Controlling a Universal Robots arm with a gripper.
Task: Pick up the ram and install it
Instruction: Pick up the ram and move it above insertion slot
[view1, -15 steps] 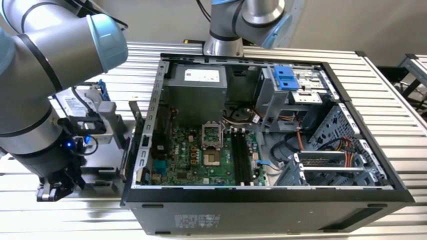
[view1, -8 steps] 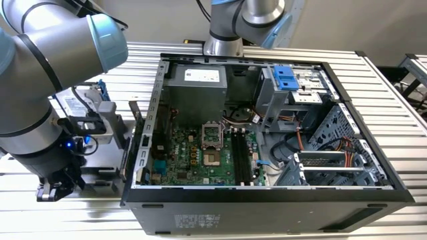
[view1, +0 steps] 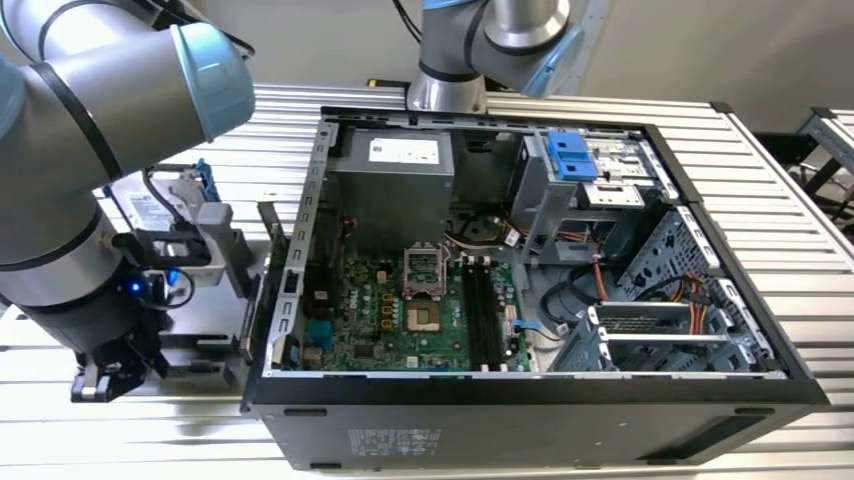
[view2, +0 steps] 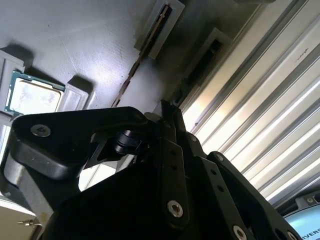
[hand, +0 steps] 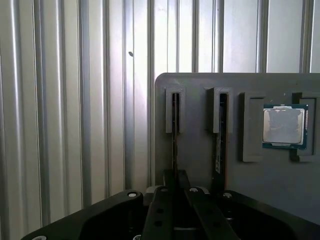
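Note:
The ram (hand: 175, 131) stands on its long edge in a slot of a grey holder tray (hand: 200, 165), seen edge-on as a thin dark strip. In the second wrist view the ram (view2: 134, 67) runs from its slot toward my black gripper (view2: 169, 107). The gripper (hand: 176, 175) sits in line with the ram's near end, close over the tray. Contact between them cannot be made out. In the exterior view my arm's wrist (view1: 134, 290) hangs low over the tray (view1: 200, 345), on that view's left, beside the open computer case (view1: 534, 395).
A second stick (hand: 218, 137) stands in the neighbouring slot, and a processor chip (hand: 284, 126) lies in a tray pocket. Inside the case, the motherboard's long black memory slots (view1: 483, 320) lie beside the processor socket (view1: 424, 290). A second robot arm (view1: 461, 60) stands behind the case.

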